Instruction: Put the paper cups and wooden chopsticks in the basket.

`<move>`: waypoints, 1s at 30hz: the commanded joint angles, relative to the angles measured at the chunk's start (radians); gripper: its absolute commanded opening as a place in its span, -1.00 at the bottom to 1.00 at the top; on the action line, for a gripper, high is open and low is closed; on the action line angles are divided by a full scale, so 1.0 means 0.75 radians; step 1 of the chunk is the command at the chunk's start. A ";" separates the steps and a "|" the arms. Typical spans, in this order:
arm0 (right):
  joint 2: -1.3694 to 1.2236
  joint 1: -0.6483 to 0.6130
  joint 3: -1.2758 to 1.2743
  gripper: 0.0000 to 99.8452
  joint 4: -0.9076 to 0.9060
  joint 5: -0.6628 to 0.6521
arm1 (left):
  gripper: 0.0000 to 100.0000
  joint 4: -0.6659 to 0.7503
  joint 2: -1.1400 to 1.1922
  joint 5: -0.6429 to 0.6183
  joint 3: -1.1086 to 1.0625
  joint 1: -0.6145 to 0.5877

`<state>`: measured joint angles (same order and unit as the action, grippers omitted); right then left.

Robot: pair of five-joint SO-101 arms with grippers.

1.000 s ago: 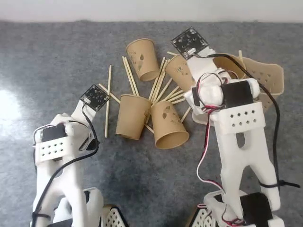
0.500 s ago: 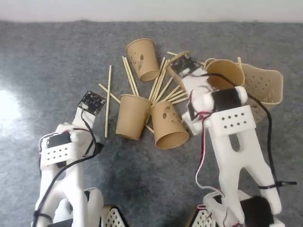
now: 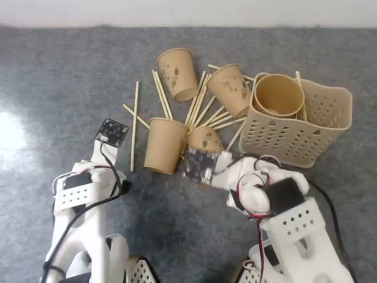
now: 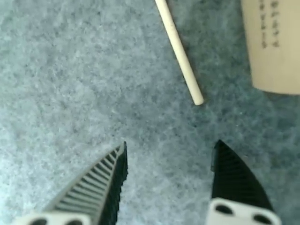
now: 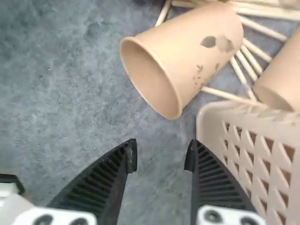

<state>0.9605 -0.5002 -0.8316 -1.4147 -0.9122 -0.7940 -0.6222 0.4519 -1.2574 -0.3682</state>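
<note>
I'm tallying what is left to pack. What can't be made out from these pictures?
- High view: the camera board on the right arm covers the mouth of the nearest paper cup.
- High view: the chopsticks run under cups, so no sure count.
- High view: the cup inside hides the floor of the basket.
- Left wrist view: the frame edge cuts off one chopstick.

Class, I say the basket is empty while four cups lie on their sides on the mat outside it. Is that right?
Not quite. The basket is not empty: the high view shows one cup in it, with a chopstick beside that cup. The rest holds: four cups lie on their sides on the mat outside it.
</note>
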 commanded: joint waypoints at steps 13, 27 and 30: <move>0.044 0.007 -0.356 -0.64 0.582 -0.243 | -0.42 0.027 -0.039 -0.025 0.007 -0.006; -0.206 0.011 -0.426 -0.65 0.832 -0.239 | -0.42 0.029 -0.037 -0.025 0.007 -0.004; -0.279 0.005 -0.421 -0.84 0.885 -0.239 | -0.42 0.029 -0.037 -0.025 0.005 -0.004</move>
<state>0.7948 -0.4956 -1.1569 -0.7979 -1.0794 -0.7940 -0.6222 0.4427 -1.2574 -0.3682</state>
